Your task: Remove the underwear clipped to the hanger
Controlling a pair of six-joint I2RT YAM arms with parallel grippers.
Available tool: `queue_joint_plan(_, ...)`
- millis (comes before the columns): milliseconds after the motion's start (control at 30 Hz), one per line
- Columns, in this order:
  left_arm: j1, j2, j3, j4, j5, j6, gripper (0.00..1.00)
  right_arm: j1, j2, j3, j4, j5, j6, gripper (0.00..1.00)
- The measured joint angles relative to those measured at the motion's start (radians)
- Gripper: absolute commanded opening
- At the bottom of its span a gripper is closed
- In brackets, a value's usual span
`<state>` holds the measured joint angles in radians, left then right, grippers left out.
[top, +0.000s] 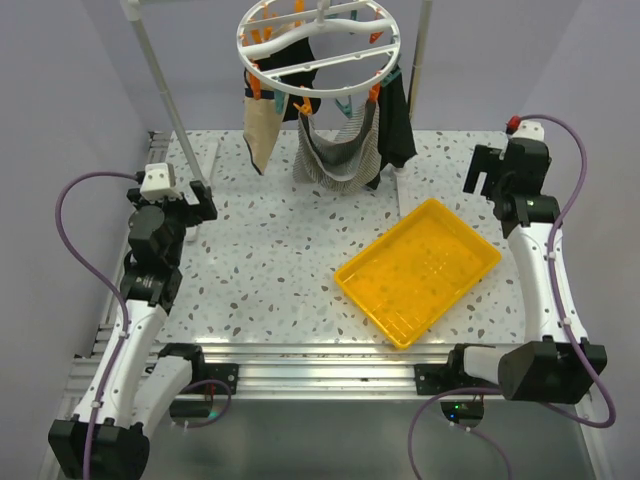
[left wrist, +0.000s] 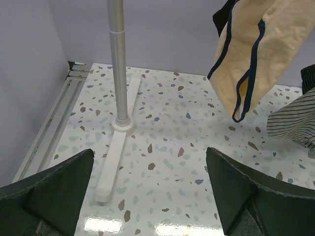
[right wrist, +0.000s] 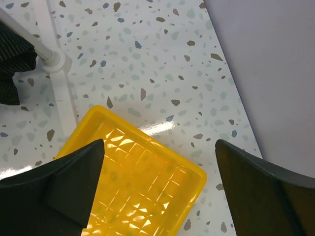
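The left end effector point(left wrist: 150, 196) and right end effector point(right wrist: 157, 191) both gape empty, and yanking the beige underwear point(top: 262, 125) at eleven o'clock could merely swing the hanger point(top: 310, 92).

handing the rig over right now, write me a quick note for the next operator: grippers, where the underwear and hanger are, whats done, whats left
Left gripper: open, empty, over the table beside the left white pole, facing the beige pair.
Right gripper: open, empty, above the far corner of the yellow tray.
Hanger: hangs over the table's far side. All the underwear is clipped to it: beige pair, striped pair, two black pairs.
Done: nothing removed, tray holds nothing.
Left: unclip every piece.
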<state>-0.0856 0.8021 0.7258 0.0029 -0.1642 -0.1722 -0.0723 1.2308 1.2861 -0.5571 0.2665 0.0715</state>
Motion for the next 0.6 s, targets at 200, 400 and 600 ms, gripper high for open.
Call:
queue_joint_plan(200,0.000,-0.039,0.010,-0.021,0.040,-0.017,1.00,0.000,0.000,0.005,0.004,-0.271,-0.144,0.99)
queue_joint_plan(400,0.000,-0.064,0.032,-0.061,0.080,-0.054,1.00,0.089,-0.048,0.006,0.002,-0.692,-0.351,0.99)
queue_joint_plan(600,0.000,-0.101,0.035,-0.089,0.113,-0.097,1.00,0.104,0.016,0.092,0.043,-0.994,-0.310,0.99)
